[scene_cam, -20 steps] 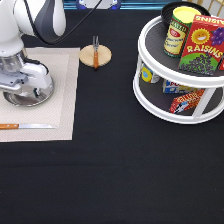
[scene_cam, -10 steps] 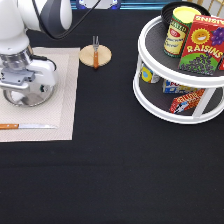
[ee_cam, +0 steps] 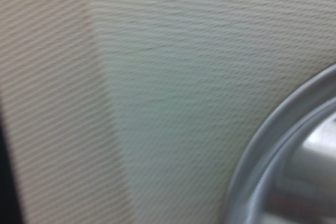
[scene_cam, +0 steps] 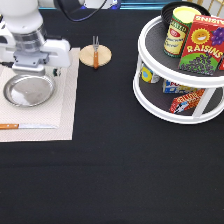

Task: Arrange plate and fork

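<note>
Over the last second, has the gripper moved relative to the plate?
Yes. The gripper has risen toward the exterior view's top, off the plate, which lies uncovered on the placemat.

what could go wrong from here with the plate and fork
The gripper hangs well above the plate, but a careless move down might nudge the plate across the placemat toward the knife. The fork rests across the small wooden disc and could roll off if bumped.

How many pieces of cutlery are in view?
2. The fork lies across the wooden disc at the exterior view's top; the knife lies on the placemat below the plate. The gripper may hide more.
</note>
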